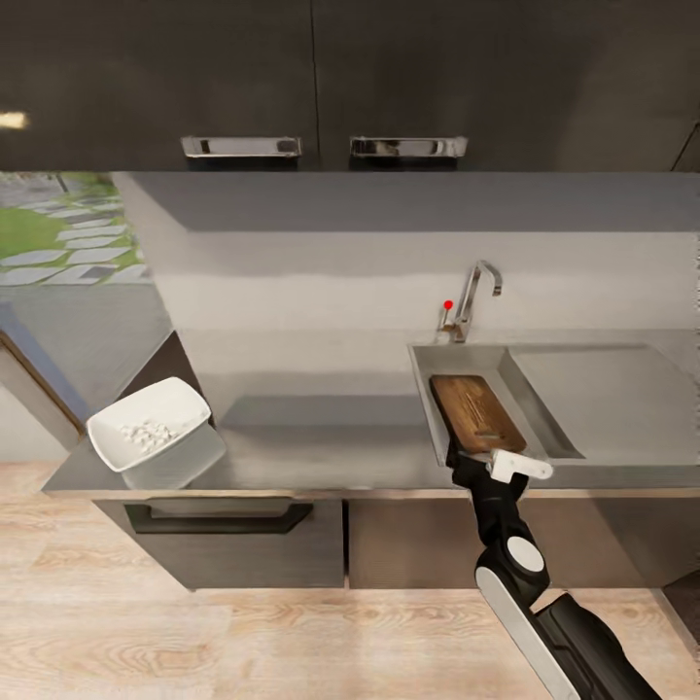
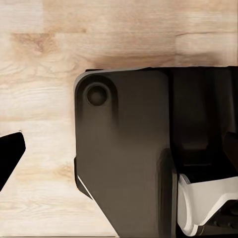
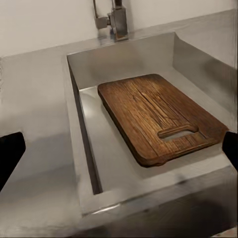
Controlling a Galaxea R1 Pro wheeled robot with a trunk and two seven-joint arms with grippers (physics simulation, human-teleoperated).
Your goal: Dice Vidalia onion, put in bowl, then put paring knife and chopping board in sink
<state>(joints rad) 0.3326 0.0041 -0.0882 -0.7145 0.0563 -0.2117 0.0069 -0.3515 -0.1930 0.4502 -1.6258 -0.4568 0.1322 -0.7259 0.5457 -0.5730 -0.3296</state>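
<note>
In the head view, the chopping board (image 1: pixel 476 413) is seen lying inside the sink (image 1: pixel 426 367), its long side running toward twelve o'clock, with the tap (image 1: pixel 476 292) beyond it at twelve. The right gripper (image 1: pixel 494 465) is held at the board's six o'clock, over the near rim of the basin; from here its fingers cannot be read. At about nine o'clock from the sink, well apart on the countertop (image 1: pixel 321 437), the bowl (image 1: pixel 149 424) is set with the diced onion (image 1: pixel 144 434) inside it. The paring knife cannot be made out.

In the left wrist view, pale wooden floor (image 2: pixel 49 59) and part of the robot's own dark body (image 2: pixel 124 158) are shown; one dark fingertip is glimpsed, and the left gripper's state cannot be told.

In the right wrist view, the board is shown flat on the basin floor, untouched, with the right gripper's fingertips spread wide and empty. The board is judged stiff, fairly heavy and not fragile; the slot-shaped handle hole (image 3: pixel 177 133) or the near short edge would be the place to be gripped.
</note>
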